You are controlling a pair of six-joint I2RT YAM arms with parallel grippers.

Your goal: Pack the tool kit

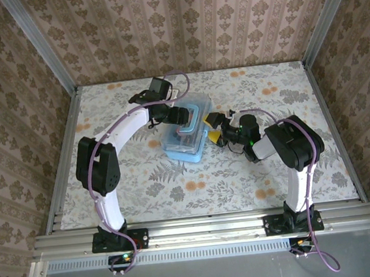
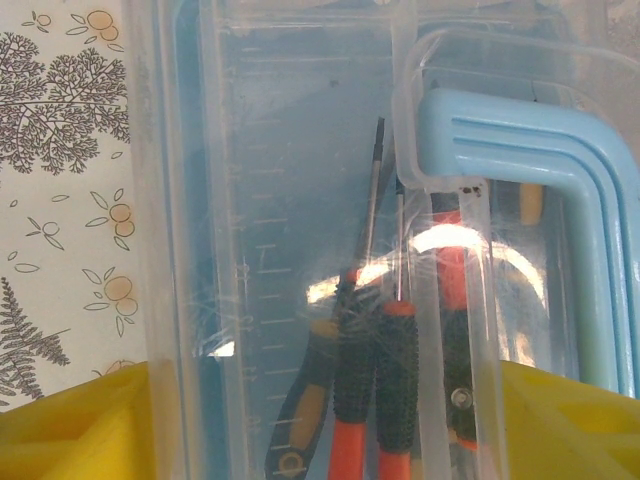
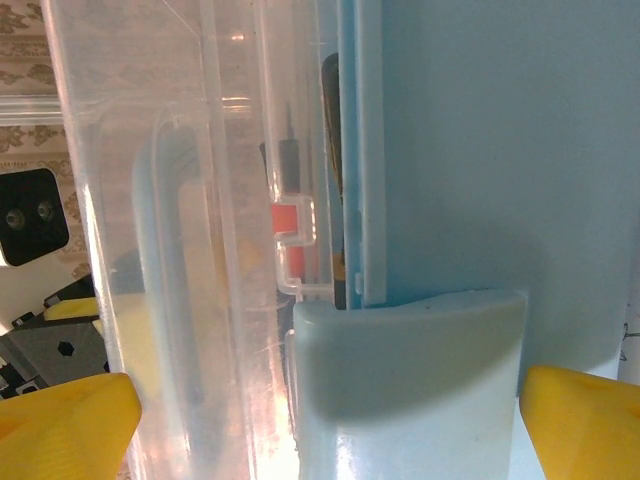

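Yellow fingers of left claw are straddling the tool kit; clamping or not, cannot tell. Its screwdrivers are lying inside.
Right wrist: right claw is gaping around the tool kit's end.
Top: tool kit is sitting mid-desk.
Risk: a claw squeezing off-centre, skidding it or popping the clear lid.

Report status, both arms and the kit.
Left gripper straddles the case, grip unclear. Right gripper wide open astride its edge. Screwdrivers inside, under clear lid. Nothing blocking.
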